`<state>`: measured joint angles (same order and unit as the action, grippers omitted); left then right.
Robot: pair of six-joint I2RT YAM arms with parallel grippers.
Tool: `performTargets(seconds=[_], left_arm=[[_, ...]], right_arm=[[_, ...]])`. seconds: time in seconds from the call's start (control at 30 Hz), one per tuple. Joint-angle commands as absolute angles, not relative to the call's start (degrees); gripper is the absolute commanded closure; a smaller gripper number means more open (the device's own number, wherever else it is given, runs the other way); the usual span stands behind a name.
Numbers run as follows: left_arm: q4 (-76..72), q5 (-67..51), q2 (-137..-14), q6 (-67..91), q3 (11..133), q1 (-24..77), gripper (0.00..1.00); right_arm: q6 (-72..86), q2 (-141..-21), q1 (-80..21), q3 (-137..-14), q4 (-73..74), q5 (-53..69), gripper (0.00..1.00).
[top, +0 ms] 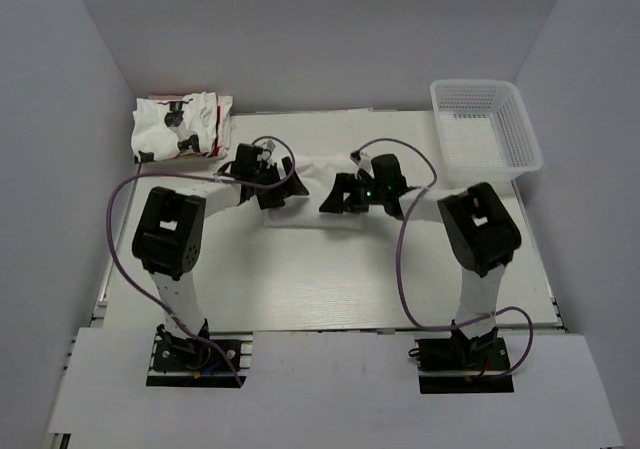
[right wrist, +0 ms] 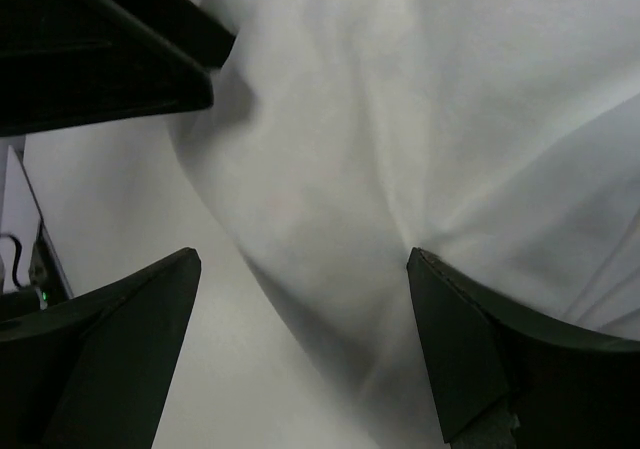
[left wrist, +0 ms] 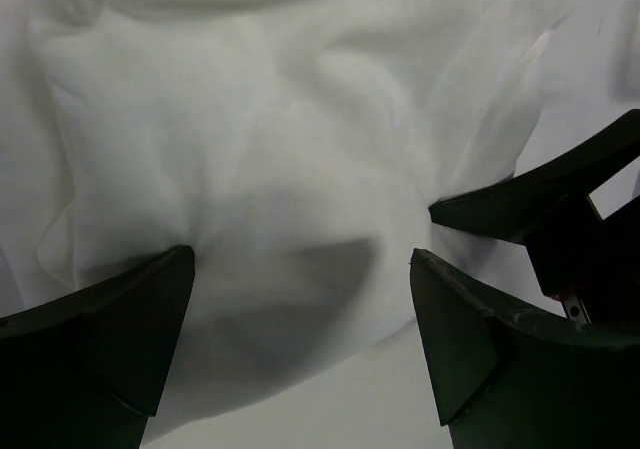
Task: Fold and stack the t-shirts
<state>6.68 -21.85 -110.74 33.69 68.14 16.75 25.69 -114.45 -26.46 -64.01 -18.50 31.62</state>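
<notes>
- The shirt point(left wrist: 270, 139) lies loose and rumpled in the middle of the table point(top: 330, 279), between the two grippers. It is plain white here, with soft folds and no print showing.
- It looks like thin cotton: light, limp and with no stiffness. I'd expect it to sag and drag from wherever it is lifted, and one layer may peel away from the others.
- It is not fragile or slippery, but a shallow pinch could catch only the top ply.
- The best hold is probably an edge or corner, such as the hem or a shoulder, one per gripper and well apart. That way the cloth hangs flat instead of bunching. Which edge is which cannot be told from these views.
- The left gripper point(left wrist: 300, 259) has its jaws spread wide. It is low over the cloth with the fingers point(left wrist: 120, 329) straddling a raised wrinkle, and it grips nothing.
- The right gripper point(right wrist: 303, 259) is also fully spread and holds nothing. It is low over the shirt's edge, where cloth meets bare table. Whether its tips touch the fabric cannot be told.
- The two grippers are close, facing each other across the shirt.
- The stack point(top: 180, 127) of folded printed shirts sits at the far left corner.
- The basket point(top: 485, 129) is at the far right.
</notes>
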Motion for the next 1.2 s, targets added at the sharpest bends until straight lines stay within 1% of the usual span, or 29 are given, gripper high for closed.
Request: performTargets(seconds=[0.0,0.03,0.07,0.13,0.17,0.2,0.23,0.27,0.3,0.37,0.47,0.57,0.6,0.67,0.7,0.8,0.83,0.97,1.0,1.03,1.1,1.17], left_arm=[[13.45,-23.38,-104.87,33.49,55.34,20.30,0.00],[13.45,-23.38,-99.98,33.49,52.76,21.52,0.02],[13.45,-23.90,-97.41,33.49,50.56,22.23,0.02],[17.11,-22.86,-92.22,33.49,45.45,24.42,0.03],[18.79,-21.11,-86.54,33.49,43.87,25.13,0.03],[20.81,-21.09,-83.35,33.49,43.86,25.75,0.03],[24.48,-16.92,-80.28,32.88,43.86,26.27,0.03],[25.91,-14.87,-77.20,31.91,43.86,26.89,0.01],[26.97,-11.63,-72.30,31.30,44.81,26.89,0.01],[28.29,-9.33,-69.45,29.46,47.27,26.89,0.01],[28.30,-4.93,-68.73,28.22,49.13,26.89,0.01],[25.59,-6.76,-72.40,24.00,49.74,27.42,0.01],[24.53,-8.94,-73.90,21.91,49.75,27.42,0.01],[23.64,-8.96,-77.33,19.96,50.96,27.42,0.04],[23.64,-6.18,-80.82,18.56,51.50,27.94,0.06],[23.64,-0.98,-84.89,17.49,53.78,27.95,0.11],[23.64,0.08,-86.21,17.49,54.57,27.95,0.11],[22.33,3.77,-86.84,18.63,55.28,27.95,0.25],[20.93,3.78,-86.84,18.63,55.28,27.95,0.33],[20.31,3.78,-86.84,18.63,55.28,27.95,0.35],[19.17,3.78,-86.84,18.63,55.28,27.95,0.38],[17.50,2.64,-87.88,18.11,55.28,27.95,0.44]], right_arm=[[25.23,-105.15,-29.53,-50.24,-16.71,28.05,0.10],[24.09,-102.33,-30.49,-48.97,-11.65,26.56,0.10],[23.39,-100.83,-31.63,-46.34,-10.30,26.11,0.10],[23.29,-94.17,-33.48,-41.32,-9.14,26.36,0.10],[22.59,-90.04,-35.92,-37.05,-8.88,27.41,0.10],[22.33,-90.00,-36.64,-37.00,-7.83,26.90,0.10],[22.06,-84.08,-37.26,-36.57,-4.78,24.89,0.10],[21.10,-81.94,-38.22,-36.74,-1.53,24.00,0.10],[19.27,-76.26,-38.15,-37.26,-0.10,22.86,0.10],[18.20,-73.40,-37.88,-39.20,3.59,19.36,0.10],[17.67,-68.74,-37.79,-41.04,4.30,14.52,0.10],[16.26,-70.22,-37.36,-44.98,7.98,8.72,0.10],[15.91,-70.75,-37.09,-45.78,9.39,4.18,0.10],[14.77,-73.37,-37.00,-47.71,10.72,1.33,0.10],[14.33,-74.00,-36.48,-48.25,11.68,-2.86,0.10],[13.62,-78.12,-35.86,-49.65,10.55,-4.66,0.10],[13.88,-78.74,-35.69,-50.62,10.37,-4.48,0.10],[13.01,-85.32,-35.51,-53.52,9.58,-0.36,0.10],[12.75,-86.04,-35.42,-53.79,9.23,-0.61,0.10],[12.74,-86.91,-35.25,-53.88,8.53,-0.62,0.10],[12.57,-89.82,-35.33,-55.01,7.74,-0.53,0.13],[13.01,-91.49,-35.24,-55.55,7.21,-0.62,0.15]])
